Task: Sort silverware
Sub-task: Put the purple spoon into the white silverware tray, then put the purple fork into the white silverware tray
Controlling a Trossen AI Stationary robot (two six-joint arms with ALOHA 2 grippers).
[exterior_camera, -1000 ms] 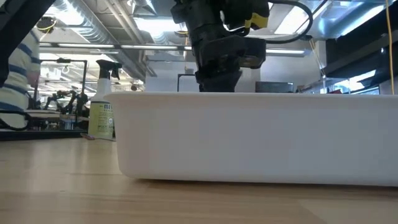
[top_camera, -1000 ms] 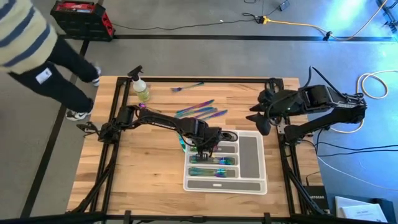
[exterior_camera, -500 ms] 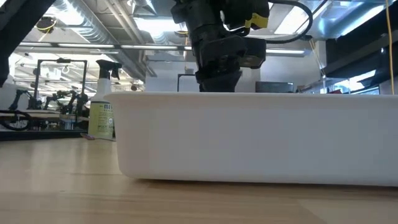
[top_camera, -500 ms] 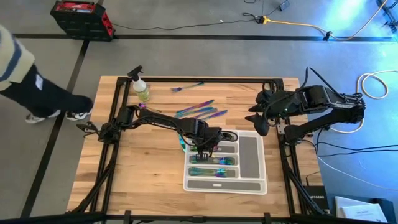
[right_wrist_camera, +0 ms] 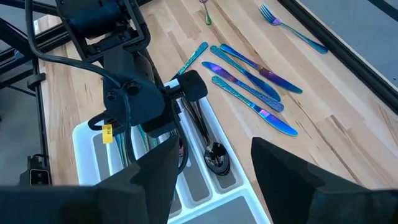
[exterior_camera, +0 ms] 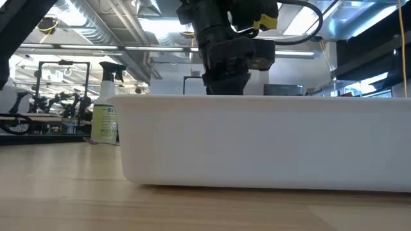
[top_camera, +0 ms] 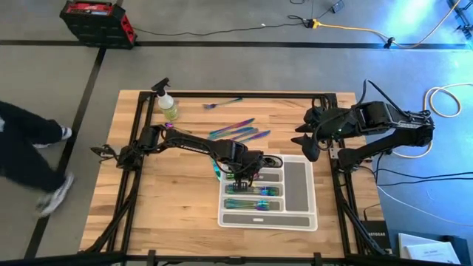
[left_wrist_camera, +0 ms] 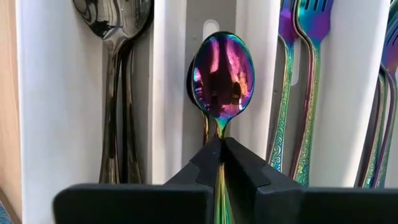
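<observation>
The left gripper (left_wrist_camera: 221, 155), lowered inside the white tray (top_camera: 299, 193), pinches the handle of a rainbow spoon (left_wrist_camera: 222, 76) in a middle compartment, while the right gripper (right_wrist_camera: 211, 165) waits spread apart above the table's edge.

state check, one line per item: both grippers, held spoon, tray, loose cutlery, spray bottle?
left gripper: shut on iridescent rainbow spoon, down in the tray.
iridescent rainbow spoon: held by its handle in a tray slot.
right gripper: open, empty.
white compartment tray: partly filled.
iridescent knives: loose on wood.
yellow-green spray bottle: upright.
</observation>
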